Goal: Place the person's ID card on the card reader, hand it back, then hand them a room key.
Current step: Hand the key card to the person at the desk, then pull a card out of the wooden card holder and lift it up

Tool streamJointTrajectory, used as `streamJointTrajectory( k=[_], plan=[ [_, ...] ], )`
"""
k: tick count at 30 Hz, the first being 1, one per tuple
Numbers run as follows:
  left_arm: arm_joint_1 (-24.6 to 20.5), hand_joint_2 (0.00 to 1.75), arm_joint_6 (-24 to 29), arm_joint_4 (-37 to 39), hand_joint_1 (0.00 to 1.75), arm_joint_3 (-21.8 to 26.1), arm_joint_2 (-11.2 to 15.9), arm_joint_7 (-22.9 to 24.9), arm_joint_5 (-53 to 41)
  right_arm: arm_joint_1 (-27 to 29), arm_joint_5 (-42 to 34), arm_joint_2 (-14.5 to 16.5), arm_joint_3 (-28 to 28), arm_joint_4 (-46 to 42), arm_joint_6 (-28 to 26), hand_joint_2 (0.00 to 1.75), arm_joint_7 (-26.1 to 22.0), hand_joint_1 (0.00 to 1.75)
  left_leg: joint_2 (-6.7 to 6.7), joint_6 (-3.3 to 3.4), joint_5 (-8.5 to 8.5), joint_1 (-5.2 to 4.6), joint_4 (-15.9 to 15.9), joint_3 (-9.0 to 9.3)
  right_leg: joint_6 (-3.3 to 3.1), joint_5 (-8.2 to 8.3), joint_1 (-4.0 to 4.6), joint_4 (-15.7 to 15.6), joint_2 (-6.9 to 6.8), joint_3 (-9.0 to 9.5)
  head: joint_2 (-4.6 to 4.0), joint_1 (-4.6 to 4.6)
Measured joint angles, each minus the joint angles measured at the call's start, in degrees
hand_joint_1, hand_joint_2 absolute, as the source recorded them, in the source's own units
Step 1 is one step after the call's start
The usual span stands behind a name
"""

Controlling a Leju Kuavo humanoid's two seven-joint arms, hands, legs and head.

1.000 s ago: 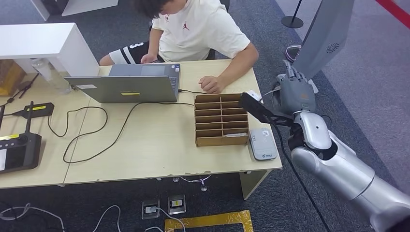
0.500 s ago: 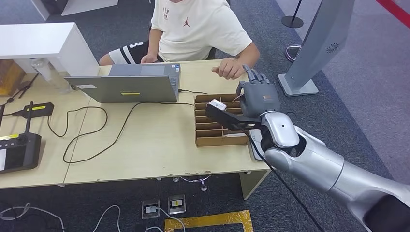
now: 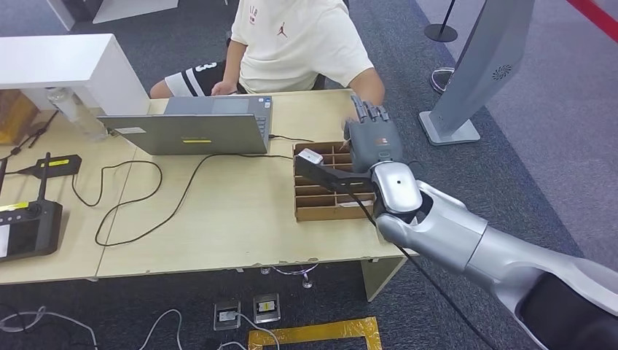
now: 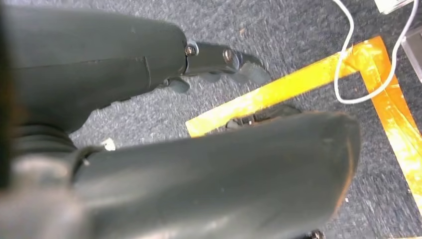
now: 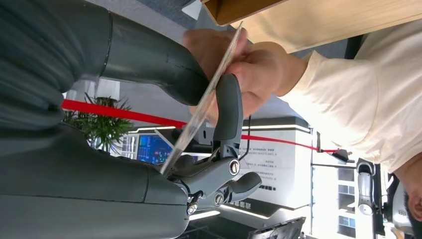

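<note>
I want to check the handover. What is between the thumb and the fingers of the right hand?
In the right wrist view, a thin card lies between the right hand's thumb and fingers, edge-on. The person's hand also touches it.

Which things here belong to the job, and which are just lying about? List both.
Job:
- card, pinched by the right hand
- person's hand, also on the card
- slotted box, probably for the card

Lying about:
- laptop
- cable
- bottle
- black device
</note>
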Motion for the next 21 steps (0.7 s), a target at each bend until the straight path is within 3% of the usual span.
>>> streamJointTrajectory(
  k=[3, 5, 7, 15, 19, 21],
  plan=[
    [0.1, 0.0, 0.0, 0.0, 0.0, 0.0, 0.0, 0.0, 0.3, -0.4, 0.3, 0.5, 0.6, 1.4, -0.2, 1.75, 0.1, 1.6, 0.0, 0.0, 0.0, 0.0, 0.0, 0.0, 0.0, 0.0, 0.0, 0.0, 0.0, 0.0, 0.0, -0.01],
    [0.1, 0.0, 0.0, 0.0, 0.0, 0.0, 0.0, 0.0, 0.4, -0.6, 0.6, 0.8, 0.9, 2.4, -0.3, 1.75, 0.1, 0.73, 0.0, 0.0, 0.0, 0.0, 0.0, 0.0, 0.0, 0.0, 0.0, 0.0, 0.01, 0.01, 0.0, -0.01],
    [0.1, 0.0, 0.0, 0.0, 0.0, 0.0, 0.0, 0.0, 0.6, -0.7, 0.8, 1.1, 1.2, 3.5, -0.4, 1.75, 0.1, 0.0, 0.0, 0.0, 0.0, 0.0, 0.0, 0.0, 0.0, 0.0, 0.0, 0.0, 0.01, 0.01, 0.0, 0.0],
    [0.1, 0.0, 0.0, 0.0, 0.0, -0.1, -0.1, 0.0, 1.2, -0.8, 1.7, 1.5, 2.4, 5.9, -1.6, 1.75, 0.2, 0.0, 0.01, 0.0, 0.0, 0.0, 0.0, -0.01, 0.0, 0.0, 0.0, -0.1, 0.01, 0.0, 0.0, 0.0],
    [0.1, 0.0, 0.0, 0.0, 0.0, -0.2, -0.1, -0.2, 1.5, -0.8, 0.9, 1.6, 2.5, 6.3, -3.4, 0.0, 0.2, 0.0, 0.01, 0.0, 0.0, 0.0, 0.0, 0.0, 0.0, 0.0, 0.0, -0.1, 0.02, 0.0, 0.0, -0.01],
    [0.1, 0.0, 0.0, 0.0, 0.0, -0.3, -0.1, -0.3, 1.5, -0.7, -0.3, 1.7, 2.4, 6.4, -5.2, 0.87, 0.1, 0.0, 0.01, 0.0, 0.0, 0.0, 0.0, 0.01, 0.0, 0.0, 0.0, -0.1, 0.02, 0.0, 0.0, -0.01]
  ],
)
